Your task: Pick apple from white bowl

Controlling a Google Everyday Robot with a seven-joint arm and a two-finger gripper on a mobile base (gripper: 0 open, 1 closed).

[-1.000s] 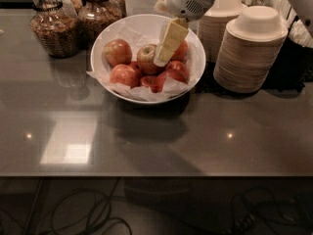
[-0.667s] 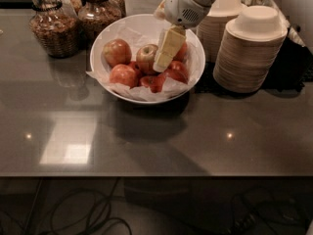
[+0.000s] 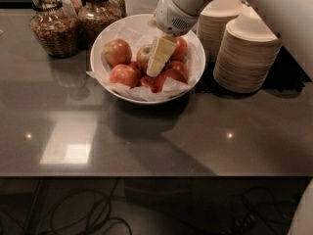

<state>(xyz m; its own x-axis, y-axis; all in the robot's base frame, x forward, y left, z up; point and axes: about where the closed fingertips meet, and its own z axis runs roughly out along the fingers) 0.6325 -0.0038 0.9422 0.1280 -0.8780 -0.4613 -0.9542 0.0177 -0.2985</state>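
Observation:
The white bowl [image 3: 94, 53] stands at the back middle of the dark table, lined with crinkled white paper and holding several apples. The apple [image 3: 143, 54], the palest one with a yellow-green patch, lies near the bowl's middle. Redder apples lie to its left [image 3: 117, 52], in front of it [image 3: 124, 75] and to its right [image 3: 180, 48]. My gripper [image 3: 153, 72] reaches down into the bowl from the upper right. Its cream tip is right against the pale apple's right side and hides part of it.
Two glass jars [image 3: 51, 26] of brown snacks stand at the back left. Two tall stacks of small cream disposable bowls [image 3: 247, 55] stand just right of the white bowl. The table's front edge [image 3: 146, 174] has cables on the floor below it.
My gripper has moved a little lower and to the left, deeper into the bowl and closer against the pale apple. The apples have not moved.

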